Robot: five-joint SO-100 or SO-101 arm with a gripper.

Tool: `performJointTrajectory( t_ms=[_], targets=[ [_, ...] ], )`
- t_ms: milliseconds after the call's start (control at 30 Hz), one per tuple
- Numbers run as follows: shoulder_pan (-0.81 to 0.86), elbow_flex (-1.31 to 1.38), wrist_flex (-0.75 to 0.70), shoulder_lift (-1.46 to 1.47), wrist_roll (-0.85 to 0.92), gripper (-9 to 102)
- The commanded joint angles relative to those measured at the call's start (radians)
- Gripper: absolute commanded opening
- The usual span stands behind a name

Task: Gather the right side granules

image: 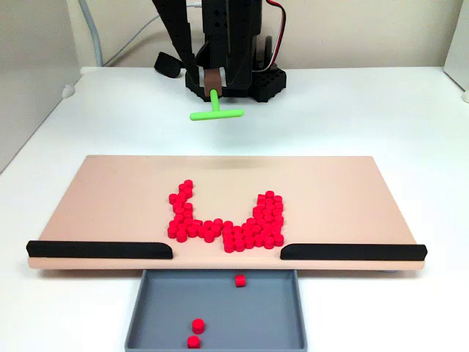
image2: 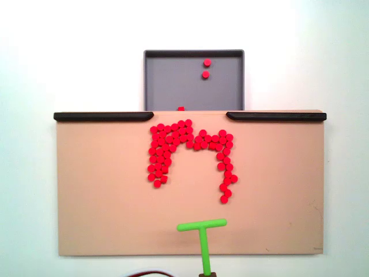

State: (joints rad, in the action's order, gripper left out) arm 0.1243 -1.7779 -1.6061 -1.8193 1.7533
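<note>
Granules (image: 223, 220) lie in a red U-shaped cluster on the tan board (image: 110, 198), bunched at the gap between two black rails (image: 99, 250). Three sit in the grey tray (image: 220, 308) below that gap. The gripper (image: 213, 82) is clamped on the green T-shaped tool (image: 215, 110), raised over the rear of the board. Bare board flanks the cluster.

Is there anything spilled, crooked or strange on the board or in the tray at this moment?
Nothing looks damaged or spilled. The red granules lie on the tan board in a U-shaped clump near the gap between the two black rails. Three granules sit in the grey tray. The green T-shaped tool hangs over the rear of the board, clear of them.
</note>
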Motion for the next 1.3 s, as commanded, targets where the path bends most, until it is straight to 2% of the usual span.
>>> performJointTrajectory(
  t_ms=[0,467,800,1000,1267],
  targets=[
    [0.000,0.005,-0.006,-0.012,-0.011,0],
    [0.014,0.018,-0.017,-0.002,-0.040,0],
    [0.052,0.005,-0.017,-0.012,0.028,0],
    [0.118,0.005,-0.017,-0.018,0.176,0],
    [0.285,0.025,-0.006,0.021,0.522,0]
  ],
)
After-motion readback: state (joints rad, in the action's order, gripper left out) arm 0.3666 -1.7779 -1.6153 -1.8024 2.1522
